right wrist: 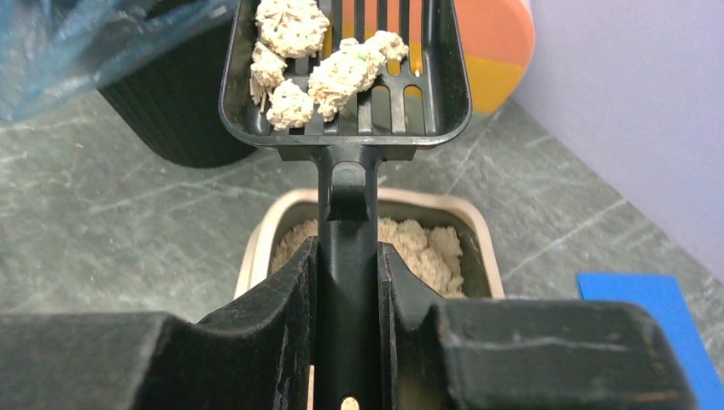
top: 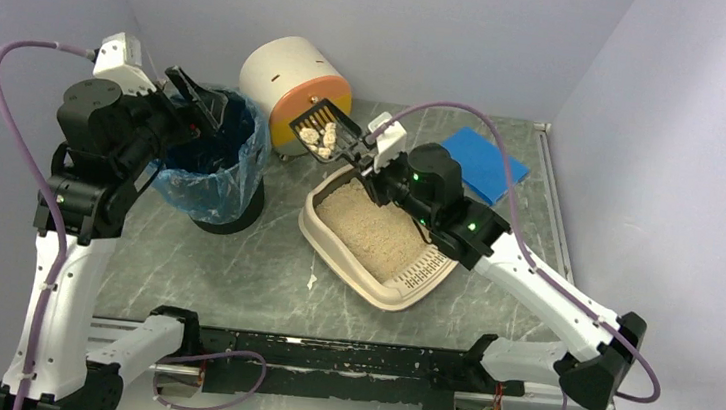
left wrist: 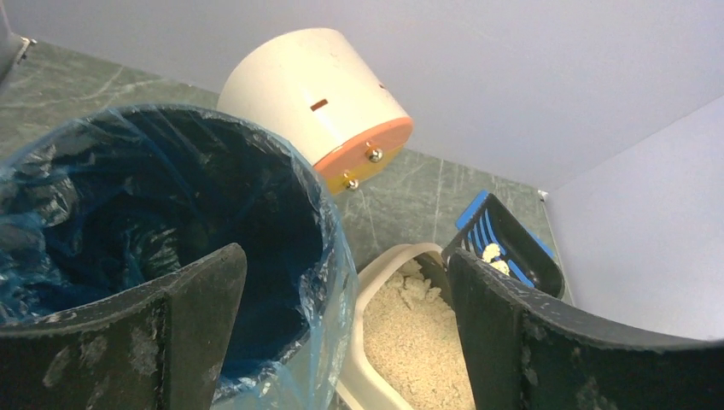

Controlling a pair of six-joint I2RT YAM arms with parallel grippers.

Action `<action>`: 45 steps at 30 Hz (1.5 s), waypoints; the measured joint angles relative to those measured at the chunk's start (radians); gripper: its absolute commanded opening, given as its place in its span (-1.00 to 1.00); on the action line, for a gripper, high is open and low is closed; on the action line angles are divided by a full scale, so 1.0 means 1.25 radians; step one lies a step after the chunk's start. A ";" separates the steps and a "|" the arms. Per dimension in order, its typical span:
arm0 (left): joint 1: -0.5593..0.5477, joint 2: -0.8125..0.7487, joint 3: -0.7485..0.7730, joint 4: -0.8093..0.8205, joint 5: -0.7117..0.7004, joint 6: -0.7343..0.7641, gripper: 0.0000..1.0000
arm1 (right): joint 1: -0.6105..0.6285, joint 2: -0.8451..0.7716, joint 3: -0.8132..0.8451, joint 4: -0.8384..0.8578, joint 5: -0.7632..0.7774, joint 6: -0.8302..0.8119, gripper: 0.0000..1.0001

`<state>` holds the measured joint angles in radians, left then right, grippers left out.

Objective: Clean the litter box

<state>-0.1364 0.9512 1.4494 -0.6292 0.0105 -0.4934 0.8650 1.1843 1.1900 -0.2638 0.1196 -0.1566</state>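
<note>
The beige litter box (top: pixel 312 222) lies mid-table with tan litter inside; its rim also shows in the wrist views (left wrist: pixel 382 286) (right wrist: pixel 256 248). My right gripper (top: pixel 372 158) (right wrist: pixel 348 256) is shut on the handle of a black slotted scoop (top: pixel 324 131) (right wrist: pixel 350 128). The scoop hangs above the box's far end, toward the bin, and carries several pale litter clumps (right wrist: pixel 329 73). My left gripper (top: pixel 193 98) (left wrist: pixel 346 256) stands open and empty over the black bin with a blue liner (top: pixel 232 167) (left wrist: pixel 111 213).
A white drum-shaped unit with an orange and yellow front (top: pixel 291 73) (left wrist: pixel 316 94) lies behind the bin and the box. A blue flat pad (top: pixel 489 162) (right wrist: pixel 657 320) sits at the back right. A small litter crumb (top: pixel 312 282) lies in front of the box.
</note>
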 measured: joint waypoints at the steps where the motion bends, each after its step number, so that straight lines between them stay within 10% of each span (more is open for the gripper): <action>1: 0.000 0.010 0.016 -0.014 -0.007 0.010 0.90 | 0.003 0.020 0.025 -0.002 -0.002 -0.004 -1.00; 28: 0.000 -0.035 0.273 -0.063 -0.068 -0.006 0.93 | 0.120 0.477 0.513 0.000 0.038 -0.360 -1.00; 45: 0.000 -0.038 0.291 -0.067 -0.068 -0.016 0.93 | 0.212 0.571 0.451 0.331 0.173 -0.880 -1.00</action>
<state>-0.1368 0.9039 1.8130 -0.7124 -0.0750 -0.5129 1.1301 1.8984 1.7535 0.1497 0.3359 -1.2572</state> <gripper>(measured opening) 0.968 0.263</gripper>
